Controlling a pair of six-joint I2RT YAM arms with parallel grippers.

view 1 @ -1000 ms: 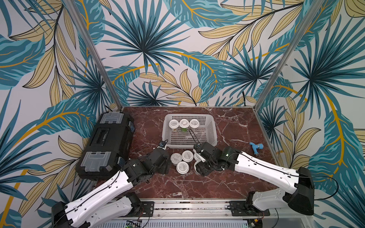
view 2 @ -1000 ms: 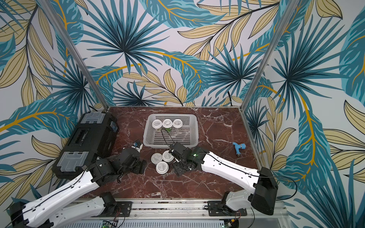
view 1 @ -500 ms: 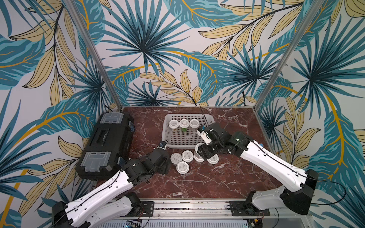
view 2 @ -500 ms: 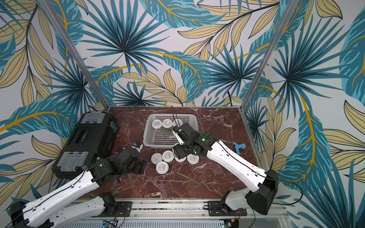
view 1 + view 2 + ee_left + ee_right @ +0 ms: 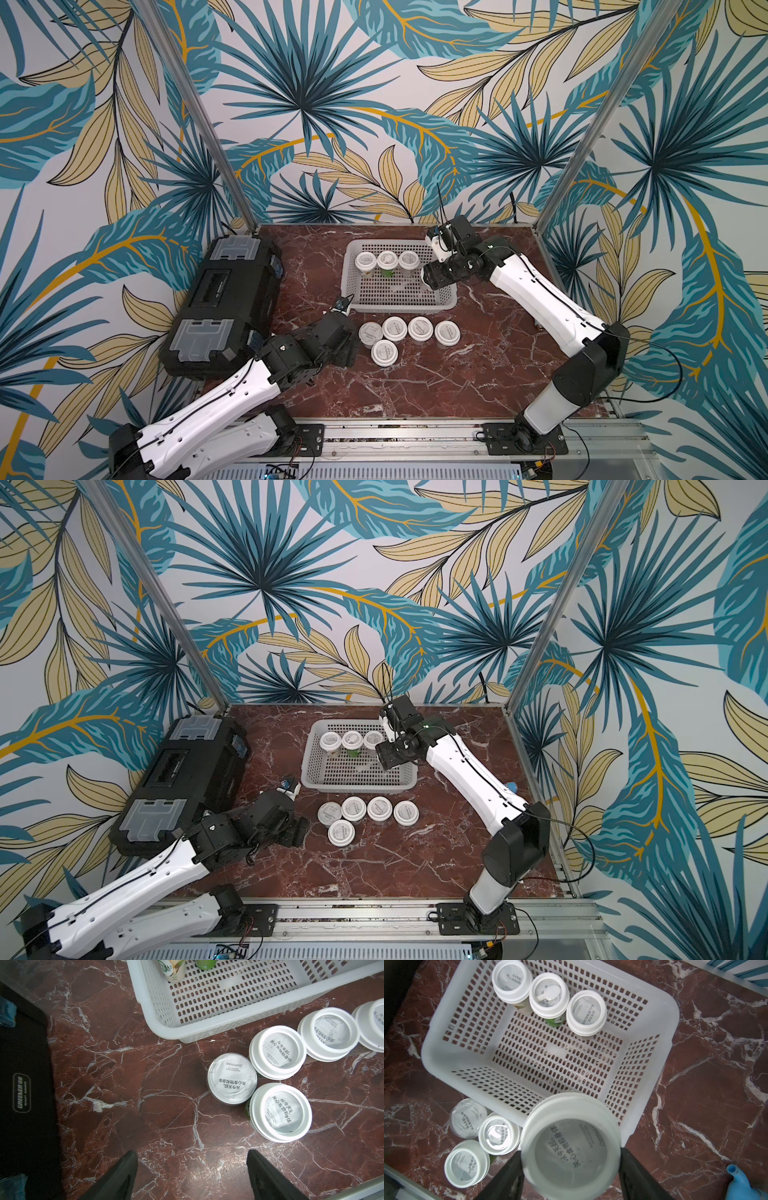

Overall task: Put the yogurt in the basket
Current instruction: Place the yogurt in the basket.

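Right gripper (image 5: 571, 1180) is clamping 1 small round yogurt cup with a white lid and grey print (image 5: 571, 1142), its black fingers pressing on either side of the cup's body. The cup is hanging over the right side of the pale grey-white perforated plastic basket (image 5: 399, 308), by the rim, lid facing the wrist camera.

3 more such cups (image 5: 387, 259) are standing in a row along the basket's far wall, and the middle one is showing a green body.

5 cups (image 5: 420, 328) are sitting on the red-brown marble-patterned tabletop (image 5: 415, 390) just in front of the basket: 4 in a line, 1 nearer the robot. The leftmost in the line (image 5: 231, 1078) is showing a flat foil seal where the others are showing raised white caps.

Left gripper (image 5: 193, 1178) is hovering low over bare marble beside those cups, jaws standing apart, holding nothing.

Big black plastic case with grey latches (image 5: 224, 307) is lying along the table's left edge.
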